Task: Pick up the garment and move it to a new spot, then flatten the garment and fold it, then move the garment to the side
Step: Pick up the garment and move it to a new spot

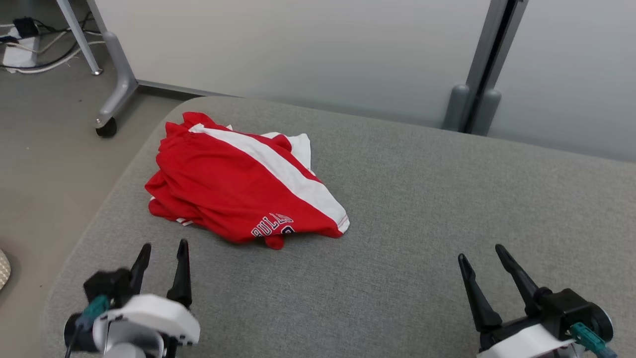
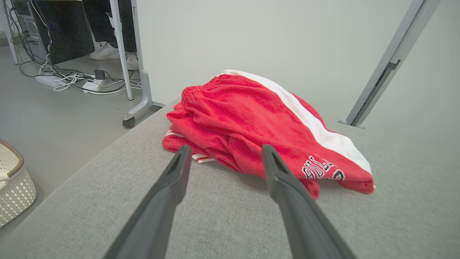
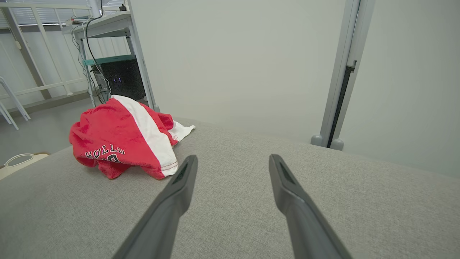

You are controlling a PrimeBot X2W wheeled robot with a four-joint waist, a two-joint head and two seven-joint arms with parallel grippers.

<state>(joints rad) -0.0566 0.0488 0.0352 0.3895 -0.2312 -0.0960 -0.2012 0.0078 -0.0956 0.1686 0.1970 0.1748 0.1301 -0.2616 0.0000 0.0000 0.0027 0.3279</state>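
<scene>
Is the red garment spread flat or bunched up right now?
Bunched up. The red basketball shorts lie in a crumpled heap on the grey cushion, layers overlapping and the lettering partly tucked under.

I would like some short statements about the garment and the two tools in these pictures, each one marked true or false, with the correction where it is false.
1. The red garment lies bunched on the grey padded surface. True.
2. The left tool is shut on the garment. False: it is open, short of the garment, and holds nothing.
3. The garment lies nearer the left tool than the right tool. True.
4. The garment is plain red. False: a broad white stripe runs across it.
5. The right tool holds a corner of the cloth. False: it is open and empty, over bare surface.
</scene>
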